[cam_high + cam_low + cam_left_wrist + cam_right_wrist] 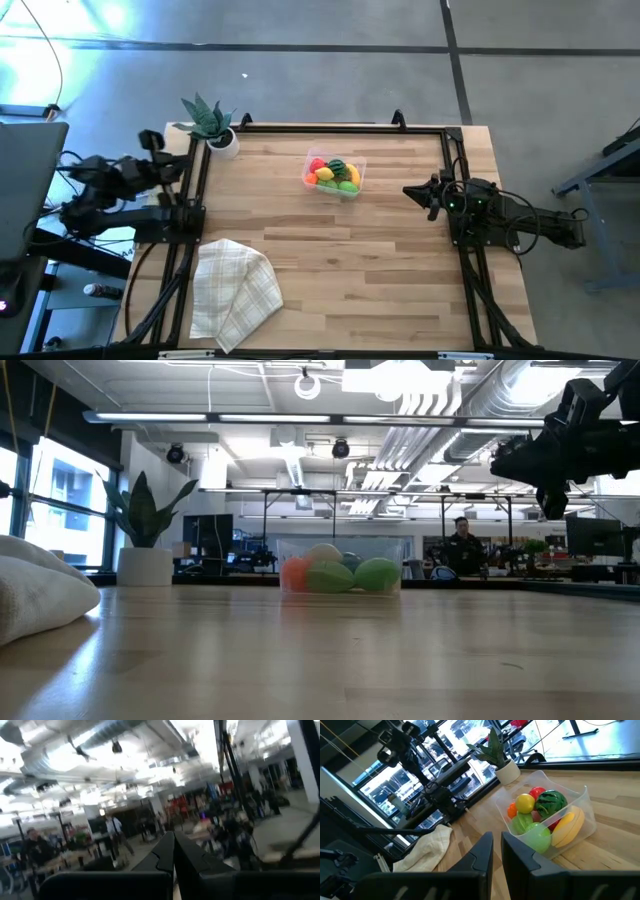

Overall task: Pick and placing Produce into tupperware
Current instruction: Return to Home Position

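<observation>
The clear tupperware (pixel 335 175) (pixel 580 802) stands on its base on the far middle of the wooden table. The produce (pixel 542 815) lies piled inside it: a yellow lemon, a banana (pixel 567 827), and red, orange, light green and dark green pieces. In the low view the produce (pixel 340 574) shows through the tupperware's wall. My right gripper (pixel 410 190) (pixel 497 855) hovers shut above the table, right of the tupperware and pointing at it. My left gripper (pixel 173 854) is shut and is moving at the table's left edge (pixel 155 150), aimed up into the room.
A potted green plant (pixel 212 125) stands at the far left corner. A checked folded cloth (pixel 235 290) lies near the left front. Black frame rails (pixel 195 200) run along the table's left, far and right sides. People (pixel 462 545) show in the room beyond.
</observation>
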### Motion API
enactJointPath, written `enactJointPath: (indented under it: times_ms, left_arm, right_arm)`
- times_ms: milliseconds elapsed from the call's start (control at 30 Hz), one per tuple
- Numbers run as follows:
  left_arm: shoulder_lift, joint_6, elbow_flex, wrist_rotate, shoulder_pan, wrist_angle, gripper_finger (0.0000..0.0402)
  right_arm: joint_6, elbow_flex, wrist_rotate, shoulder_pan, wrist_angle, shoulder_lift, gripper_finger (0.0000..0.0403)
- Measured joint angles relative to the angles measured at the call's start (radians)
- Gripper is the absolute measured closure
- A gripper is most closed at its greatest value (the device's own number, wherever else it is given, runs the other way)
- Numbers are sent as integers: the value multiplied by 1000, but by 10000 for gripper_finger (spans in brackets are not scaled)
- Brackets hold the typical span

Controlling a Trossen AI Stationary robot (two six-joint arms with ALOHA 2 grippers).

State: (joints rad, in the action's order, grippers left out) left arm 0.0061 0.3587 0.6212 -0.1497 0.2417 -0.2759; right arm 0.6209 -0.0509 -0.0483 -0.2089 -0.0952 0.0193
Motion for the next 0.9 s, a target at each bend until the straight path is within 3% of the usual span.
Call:
enactJointPath:
  times_ms: [67,467,900]
  left_arm:
    - [1,-1,-40,-1,0,12,401]
    - [11,-118,-447,86,0,516,401]
    - [12,-199,-573,158,0,438,401]
  right_arm:
    - [0,0,0,0,0,0,375]
    - [0,0,0,0,-1,0,375]
    - [0,0,0,0,-1,0,375]
